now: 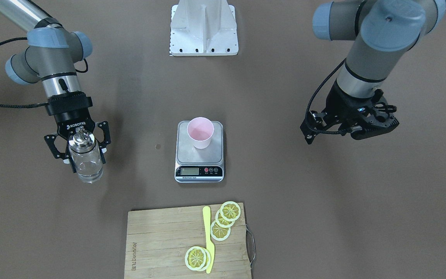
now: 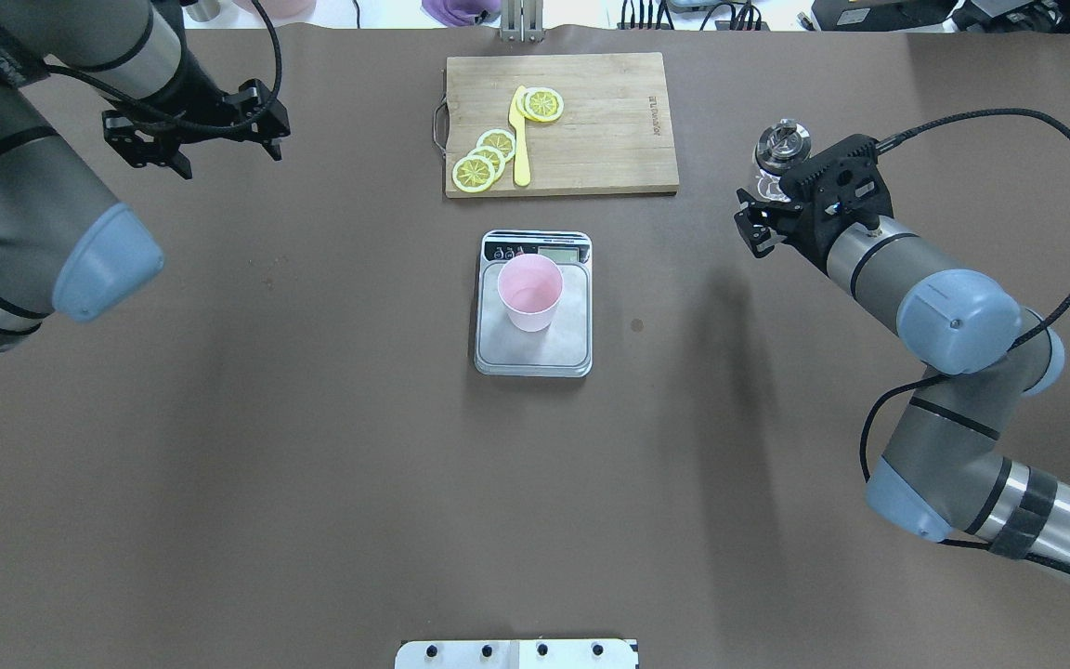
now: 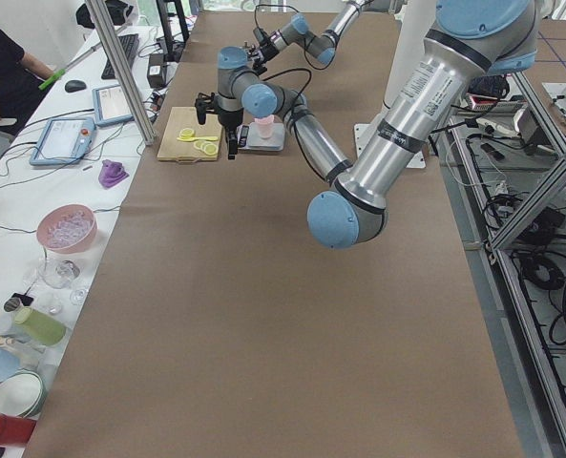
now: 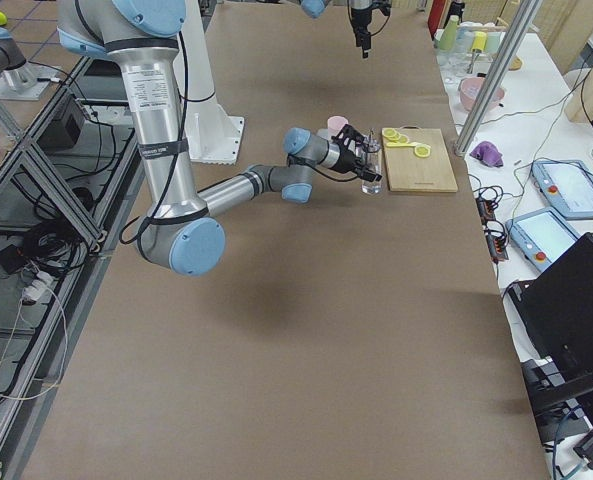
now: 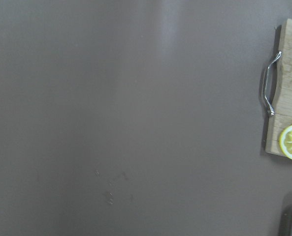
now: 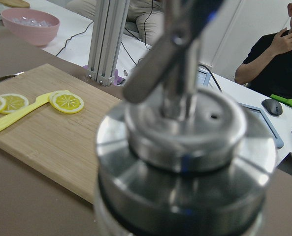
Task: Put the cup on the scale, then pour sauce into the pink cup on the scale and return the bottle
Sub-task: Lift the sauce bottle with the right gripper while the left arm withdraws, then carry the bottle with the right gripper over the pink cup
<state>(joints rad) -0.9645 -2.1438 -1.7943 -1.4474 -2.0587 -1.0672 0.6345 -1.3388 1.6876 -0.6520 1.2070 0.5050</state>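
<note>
My right gripper has its two fingers pressed against the sides of the small glass bottle, so this hand is grasping the bottle around its rounded body. The bottle is upright, with its shiny metal pourer cap on top. The sauce inside is clear like water, and I cannot judge its level. The base of the bottle hangs well above the brown table. The bottle is far on my right side, well apart from the scale, and beyond the end of the wooden cutting board without touching it.

The pink cup stands upright on the steel platform of the scale, about in its middle. The black strip with the display points away from me. If there is liquid in the cup, I cannot see it clearly.

My left gripper hangs over bare table far on my left side, with the fingers spread wide and nothing between them.

On the cutting board lie some lemon slices and a yellow knife.
</note>
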